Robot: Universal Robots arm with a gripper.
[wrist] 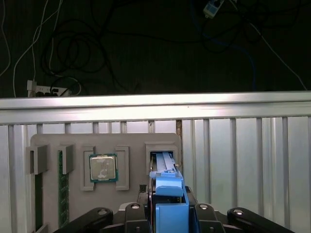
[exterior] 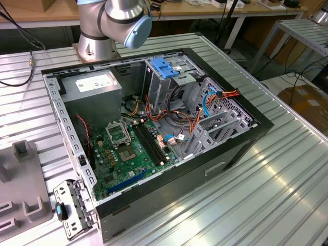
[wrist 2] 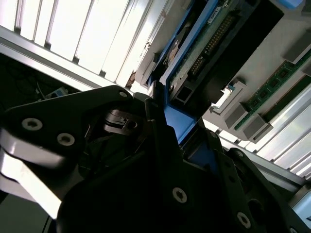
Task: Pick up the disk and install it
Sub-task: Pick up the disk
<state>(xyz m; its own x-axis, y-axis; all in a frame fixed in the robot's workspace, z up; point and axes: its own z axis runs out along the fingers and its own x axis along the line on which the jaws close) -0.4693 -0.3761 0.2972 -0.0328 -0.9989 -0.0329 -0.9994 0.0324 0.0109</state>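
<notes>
While the open computer case [exterior: 179,185] sits on the ribbed metal table [exterior: 271,200], the gripper [wrist: 170,209] hangs over a grey tray [wrist: 131,141] in the first wrist view, its fingers clamped against both blue sides of the disk [wrist: 168,178]. The disk stands on edge in a tray slot, near a chip [wrist: 103,168].

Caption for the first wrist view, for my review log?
The gripper clamps the blue-railed disk, standing edge-on in a slot of the grey tray beside a processor chip.
</notes>
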